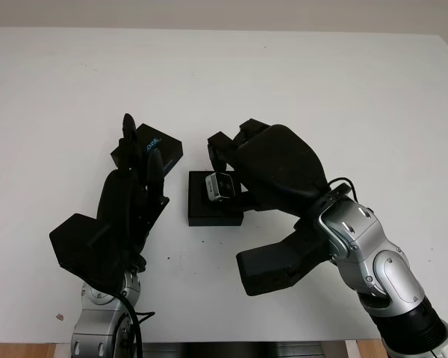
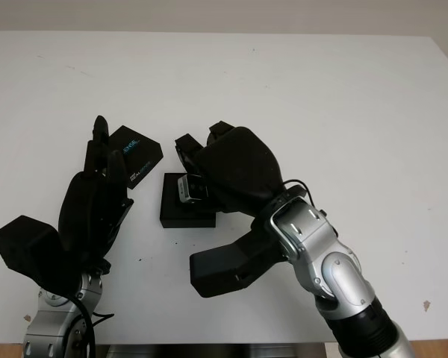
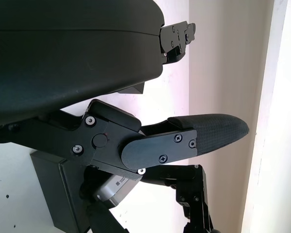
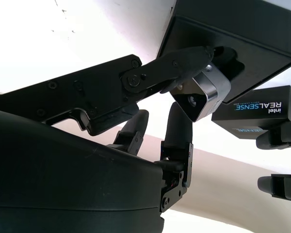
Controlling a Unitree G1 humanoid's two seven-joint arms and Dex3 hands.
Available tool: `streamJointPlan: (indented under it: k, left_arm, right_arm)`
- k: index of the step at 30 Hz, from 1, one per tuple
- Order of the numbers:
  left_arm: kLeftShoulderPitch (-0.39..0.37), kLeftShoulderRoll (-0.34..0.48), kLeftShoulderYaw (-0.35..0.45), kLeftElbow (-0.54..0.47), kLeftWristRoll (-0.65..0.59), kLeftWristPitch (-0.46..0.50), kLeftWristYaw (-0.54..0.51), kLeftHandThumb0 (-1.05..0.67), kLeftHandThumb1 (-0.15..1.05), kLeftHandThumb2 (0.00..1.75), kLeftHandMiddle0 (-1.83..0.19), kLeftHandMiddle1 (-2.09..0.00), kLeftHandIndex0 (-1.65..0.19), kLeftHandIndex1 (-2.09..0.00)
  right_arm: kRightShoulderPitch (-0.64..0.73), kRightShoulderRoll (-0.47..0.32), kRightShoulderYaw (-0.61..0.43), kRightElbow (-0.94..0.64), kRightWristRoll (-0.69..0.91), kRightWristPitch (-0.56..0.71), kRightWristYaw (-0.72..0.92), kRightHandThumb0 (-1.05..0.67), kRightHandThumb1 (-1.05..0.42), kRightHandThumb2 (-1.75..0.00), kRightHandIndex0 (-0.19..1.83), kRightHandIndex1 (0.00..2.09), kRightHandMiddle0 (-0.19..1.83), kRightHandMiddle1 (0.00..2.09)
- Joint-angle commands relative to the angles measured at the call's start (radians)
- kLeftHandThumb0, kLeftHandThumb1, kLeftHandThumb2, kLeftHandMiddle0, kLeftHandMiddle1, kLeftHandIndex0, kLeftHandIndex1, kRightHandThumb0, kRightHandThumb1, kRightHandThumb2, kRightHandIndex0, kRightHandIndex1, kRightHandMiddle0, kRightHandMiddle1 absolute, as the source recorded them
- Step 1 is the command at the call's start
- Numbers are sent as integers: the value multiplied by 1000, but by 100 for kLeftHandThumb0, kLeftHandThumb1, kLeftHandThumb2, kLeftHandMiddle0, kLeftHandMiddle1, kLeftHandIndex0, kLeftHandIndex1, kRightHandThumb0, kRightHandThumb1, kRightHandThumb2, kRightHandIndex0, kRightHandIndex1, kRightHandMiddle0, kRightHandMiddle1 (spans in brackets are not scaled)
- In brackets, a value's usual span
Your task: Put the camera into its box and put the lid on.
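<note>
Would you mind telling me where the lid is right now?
The lid lies on the white table, left of the open box, by the open left hand's fingertips.

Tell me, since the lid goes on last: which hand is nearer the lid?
Left. The left hand sits right beside the lid; the right hand holds the camera over the box.
</note>
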Motion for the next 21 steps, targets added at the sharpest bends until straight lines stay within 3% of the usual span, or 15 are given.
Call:
streamJointPlan:
  k: [1, 10, 14, 15, 17, 21]
  left_arm:
    - [25, -8, -8, -4, 2, 4, 6, -82, 105, 61, 19, 0, 19, 0]
    - [21, -10, -8, 5, -6, -11, -3, -81, 105, 62, 19, 0, 19, 0]
    - [25, -13, -10, 1, -3, -11, 2, -80, 105, 62, 19, 0, 19, 0]
    - [26, -13, -10, 2, -4, -15, 1, -80, 105, 62, 19, 0, 19, 0]
    - [27, -12, -8, 4, -8, -19, -3, -79, 105, 62, 19, 0, 19, 0]
    - [28, -8, -7, 1, -6, -8, -2, -81, 105, 61, 19, 0, 19, 0]
  right_arm:
    - [9, 5, 10, -9, -17, 12, 13, -45, -105, -12, 39, 78, 37, 188]
    - [-9, 18, 49, -44, -93, 45, 156, -49, -105, -17, 35, 75, 28, 184]
    - [-11, 13, 49, -72, -107, 39, 202, -67, -105, -19, 31, 37, 9, 118]
    - [-7, 17, 38, -78, -91, 40, 195, -70, -105, -17, 29, 31, 7, 108]
    - [-2, 21, 23, -87, -68, 39, 179, -74, -105, -9, 24, 16, 10, 67]
    - [-4, 12, -9, -101, -54, 37, 132, -74, -104, -7, 19, 7, 12, 38]
